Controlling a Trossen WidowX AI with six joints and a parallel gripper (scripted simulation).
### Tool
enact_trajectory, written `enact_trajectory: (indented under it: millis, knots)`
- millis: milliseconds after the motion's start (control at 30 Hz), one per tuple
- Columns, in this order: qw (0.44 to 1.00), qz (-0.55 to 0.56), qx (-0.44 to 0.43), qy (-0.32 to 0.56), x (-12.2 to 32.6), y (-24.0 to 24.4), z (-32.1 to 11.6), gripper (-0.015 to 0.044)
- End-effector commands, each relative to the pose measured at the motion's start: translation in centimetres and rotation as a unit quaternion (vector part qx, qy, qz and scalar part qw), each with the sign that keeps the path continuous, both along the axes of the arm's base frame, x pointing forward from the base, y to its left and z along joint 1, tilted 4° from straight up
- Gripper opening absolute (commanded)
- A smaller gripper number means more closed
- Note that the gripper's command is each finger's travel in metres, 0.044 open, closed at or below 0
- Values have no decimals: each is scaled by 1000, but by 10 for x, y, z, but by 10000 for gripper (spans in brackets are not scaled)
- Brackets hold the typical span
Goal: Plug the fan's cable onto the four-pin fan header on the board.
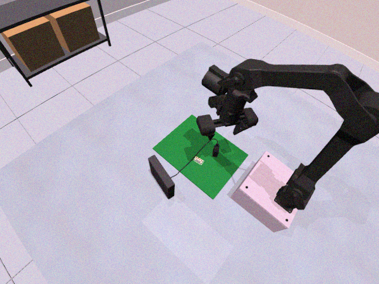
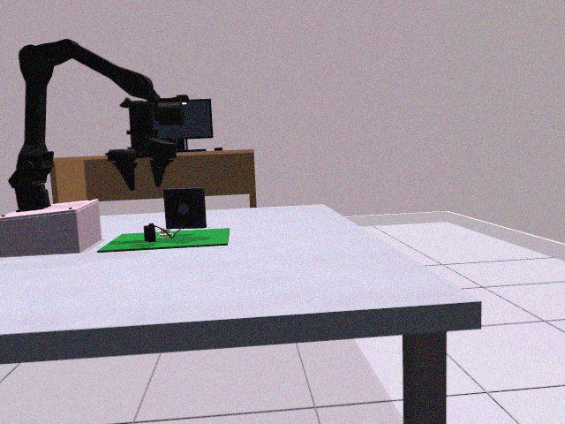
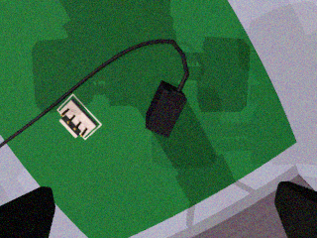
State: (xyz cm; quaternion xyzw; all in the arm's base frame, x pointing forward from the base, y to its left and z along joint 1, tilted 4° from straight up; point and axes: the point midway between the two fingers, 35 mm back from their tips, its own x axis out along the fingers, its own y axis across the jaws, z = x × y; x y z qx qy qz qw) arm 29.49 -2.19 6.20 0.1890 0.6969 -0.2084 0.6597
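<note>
The black plug (image 1: 215, 149) (image 2: 149, 232) (image 3: 165, 109) is on the green board (image 1: 214, 183) (image 2: 205, 237) (image 3: 114, 178), beside the header and apart from it. It looks upright in the exterior view, with its cable end at the top. The white four-pin header (image 1: 199, 160) (image 2: 165, 233) (image 3: 79, 119) has its pins bare. The thin black cable (image 1: 199, 151) (image 3: 109, 60) arches from the plug past the header to the fan (image 1: 161, 176) (image 2: 184, 208). My gripper (image 1: 222, 135) (image 2: 145, 187) (image 3: 168, 200) is wide open and empty, well above the board and plug.
The fan stands upright just off the board's edge. The pink base block (image 1: 260, 195) (image 2: 41, 232) under the arm is close to the board's other side. The cable runs over the board close to the header. A desk with a monitor (image 2: 198, 118) is in the background.
</note>
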Motion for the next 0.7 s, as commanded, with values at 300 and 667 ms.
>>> enact_trajectory:
  millis: [300, 667]
  knots:
    - [976, -215, -22, -14, 0, 1, 27, 440]
    - [976, -215, -23, -14, -1, -2, -54, 440]
